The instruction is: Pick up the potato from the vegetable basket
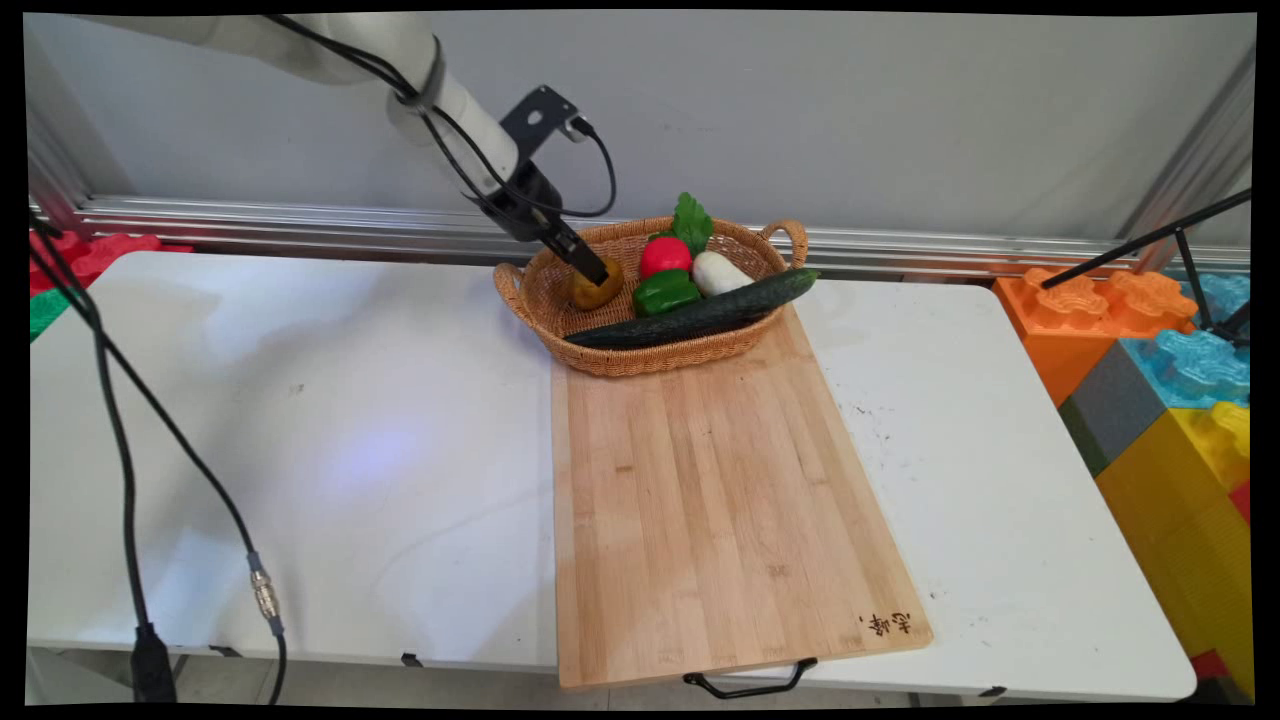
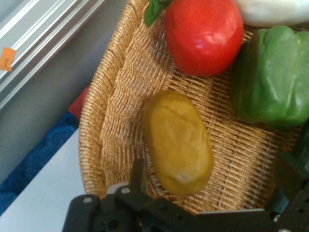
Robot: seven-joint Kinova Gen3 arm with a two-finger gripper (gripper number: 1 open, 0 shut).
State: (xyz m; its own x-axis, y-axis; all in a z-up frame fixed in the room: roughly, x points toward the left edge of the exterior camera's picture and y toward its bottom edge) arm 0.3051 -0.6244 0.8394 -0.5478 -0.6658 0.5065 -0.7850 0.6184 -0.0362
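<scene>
My gripper [image 1: 596, 271] [image 2: 212, 186] is lowered into the left end of a wicker basket [image 1: 640, 362] [image 2: 116, 111] at the back of the table. It is open, one finger [image 2: 137, 175] on either side of a yellow-brown potato [image 1: 598, 290] [image 2: 177, 142], and I cannot tell whether they touch it. Beside the potato lie a red tomato [image 1: 664, 256] [image 2: 204, 35] and a green pepper [image 1: 665, 292] [image 2: 273, 77]. A white vegetable [image 1: 722, 272] [image 2: 270, 10], a green leaf [image 1: 692, 222] and a long cucumber [image 1: 700, 312] share the basket.
A wooden cutting board [image 1: 720, 500] with a black handle runs from the basket to the table's near edge. Large coloured blocks [image 1: 1170, 400] and a black stand leg [image 1: 1150, 240] are at the right. Black cables [image 1: 120, 450] hang at the left.
</scene>
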